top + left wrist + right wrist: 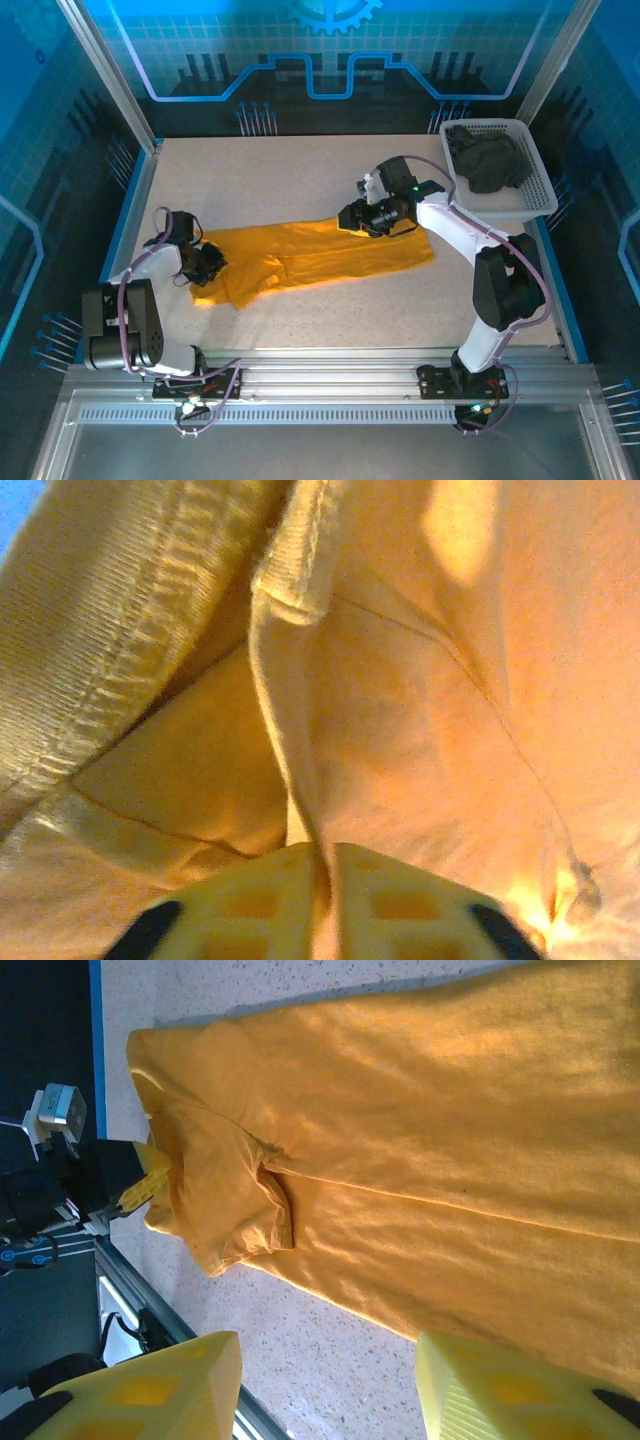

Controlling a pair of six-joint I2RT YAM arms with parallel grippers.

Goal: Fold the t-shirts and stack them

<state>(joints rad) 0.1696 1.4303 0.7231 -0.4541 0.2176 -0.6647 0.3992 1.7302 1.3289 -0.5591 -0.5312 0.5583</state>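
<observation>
basket [537, 180]: grey t-shirt [487, 160] inside | left claw [322, 880]: clamped on orange t-shirt [320, 255] | right claw [328, 1360]: apart

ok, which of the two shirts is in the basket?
The dark charcoal t-shirt, bunched up in the white basket at the far right. The orange t-shirt lies stretched out flat on the table.

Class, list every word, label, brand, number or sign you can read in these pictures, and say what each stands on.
None can be read.
The orange t-shirt is plain, no print or tag showing.
The dark t-shirt in the white basket shows no lettering.
The back wall bears a gear symbol and lines, no words.
</observation>
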